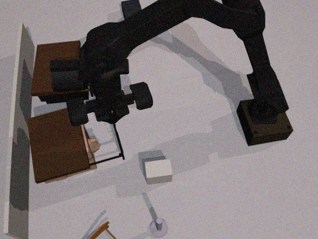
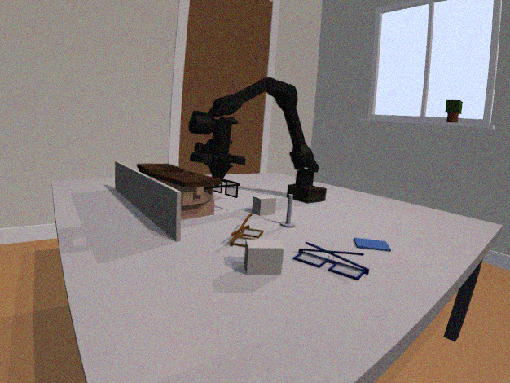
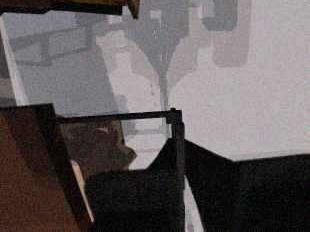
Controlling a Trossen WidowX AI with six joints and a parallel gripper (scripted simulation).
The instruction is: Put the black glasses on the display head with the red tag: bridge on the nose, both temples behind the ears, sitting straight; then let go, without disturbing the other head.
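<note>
My gripper [image 1: 113, 120] [image 2: 217, 176] [image 3: 174, 142] is shut on the black glasses [image 1: 119, 139] [image 3: 115, 117] at their front frame. The glasses are held above the table in front of the nearer display head [image 1: 59, 146] [image 2: 197, 202], temples pointing toward it. In the top view one temple reaches under the edge of its brown top; the other is hidden by the gripper. The front frame stands clear of the nose. A tiny red spot shows on this head in the wrist view. The other display head wears amber glasses, partly hidden by the arm.
A grey upright panel [image 1: 21, 154] [image 2: 148, 197] stands behind the heads. A white block [image 1: 158, 169] [image 2: 263, 205] and a thin post [image 1: 159, 225] [image 2: 289, 210] stand nearby. Farther off are orange glasses, blue glasses [image 2: 366, 270], another block [image 2: 263, 259] and a blue pad [image 2: 371, 244].
</note>
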